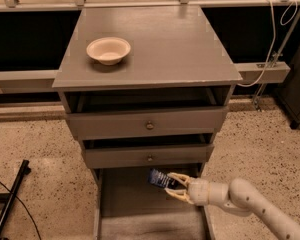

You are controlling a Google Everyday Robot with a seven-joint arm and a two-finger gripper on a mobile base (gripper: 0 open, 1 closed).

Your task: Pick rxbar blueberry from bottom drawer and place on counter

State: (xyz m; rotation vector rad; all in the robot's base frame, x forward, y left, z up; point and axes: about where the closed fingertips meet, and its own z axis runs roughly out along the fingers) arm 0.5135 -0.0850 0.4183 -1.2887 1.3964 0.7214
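Right now the tool [171, 185] is pinching the rxbar blueberry [159, 178] by its near end, holding it over the open bottom drawer [135, 209], just under the lower knobbed drawer [120, 157]. The bar is jutting up and left from the tool, its long axis roughly continuing the arm's line. The desk [160, 49] is sitting well above, so the lift is probably going to need backing out first.

Speckled terrazzo floor [35, 149], dim light
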